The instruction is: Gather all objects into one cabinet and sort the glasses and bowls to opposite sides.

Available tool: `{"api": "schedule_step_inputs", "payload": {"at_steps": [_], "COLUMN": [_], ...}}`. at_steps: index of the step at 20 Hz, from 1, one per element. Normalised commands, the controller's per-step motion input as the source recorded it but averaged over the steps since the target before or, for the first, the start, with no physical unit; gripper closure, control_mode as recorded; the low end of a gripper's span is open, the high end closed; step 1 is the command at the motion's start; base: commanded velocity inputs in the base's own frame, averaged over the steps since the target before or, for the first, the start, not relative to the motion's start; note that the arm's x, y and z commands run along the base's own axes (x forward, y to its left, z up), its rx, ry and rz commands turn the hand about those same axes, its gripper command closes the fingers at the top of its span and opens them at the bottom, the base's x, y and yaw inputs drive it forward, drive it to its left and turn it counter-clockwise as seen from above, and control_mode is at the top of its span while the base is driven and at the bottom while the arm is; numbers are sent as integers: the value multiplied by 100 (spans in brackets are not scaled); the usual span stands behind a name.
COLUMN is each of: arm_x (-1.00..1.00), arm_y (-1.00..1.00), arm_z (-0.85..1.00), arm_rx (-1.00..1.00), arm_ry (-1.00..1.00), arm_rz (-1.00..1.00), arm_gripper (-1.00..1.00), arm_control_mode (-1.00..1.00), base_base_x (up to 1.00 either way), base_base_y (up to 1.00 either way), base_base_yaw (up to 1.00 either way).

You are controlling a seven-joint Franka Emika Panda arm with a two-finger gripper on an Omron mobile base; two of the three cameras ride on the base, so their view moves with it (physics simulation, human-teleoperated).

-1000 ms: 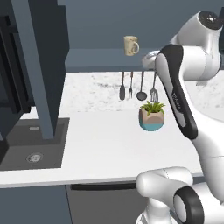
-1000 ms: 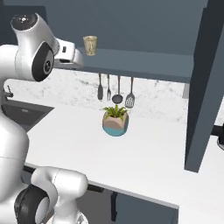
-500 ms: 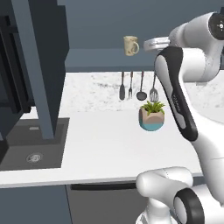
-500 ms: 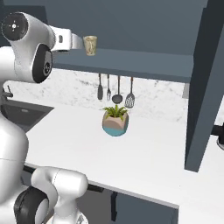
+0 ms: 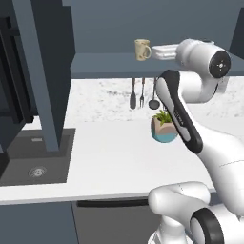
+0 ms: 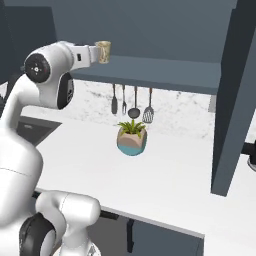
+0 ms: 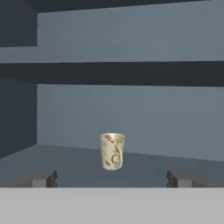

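**Pincer raised to shelf height and lined up on the beige mug**

Finding: the white arm's pincer point(image 7: 112, 178) has come up from below the cabinet floor to the level of the small beige patterned mug point(image 5: 141, 49). One second ago the hand sat lower, at about 4 o'clock of the mug in the left base view; half a second ago it had reached mug height; now it has extended sideways, and its front end lies just beside the mug at 3 o'clock. In the right base view the mug point(image 6: 103, 51) appears right at the hand's tip, at 3 o'clock of it.

State of the pincer: the hand view shows the two dark fingertips point(image 7: 43, 179) spread wide, with the mug point(image 7: 112, 151) centred between them and farther in. Nothing is held. Contact is unlikely, though the base views are too coarse to rule it out.

Location of task item: the mug stands upright on the floor of the dark slate-blue wall cabinet point(image 5: 109, 64), handle turned towards the camera in the hand view, with the inner shelf point(image 7: 131, 73) overhead at 12 o'clock.

Unchanged: the mug has not shifted across the three moments. The potted plant in a round pot point(image 5: 164, 127) and the hanging dark utensils point(image 5: 142, 95) on the white surface point(image 5: 109, 162) remain as they were.

Assessment: approach phase, grasp not yet made.
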Motion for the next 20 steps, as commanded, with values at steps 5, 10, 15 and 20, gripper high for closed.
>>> {"api": "schedule_step_inputs", "payload": {"at_steps": [5,10,15,20], "arm_x": [51,36,6,9], "arm_y": [-20,-23,-13,0], "arm_z": [0,0,0,0], "arm_rx": [5,5,1,0], "arm_ry": [-10,-5,-1,0], "arm_rz": [0,0,0,0], "arm_gripper": [-100,-100,-100,-100], "arm_control_mode": [-100,-100,-100,-100], "base_base_x": [0,0,0,0], "base_base_y": [0,0,0,0], "base_base_yaw": [0,0,0,0]}}
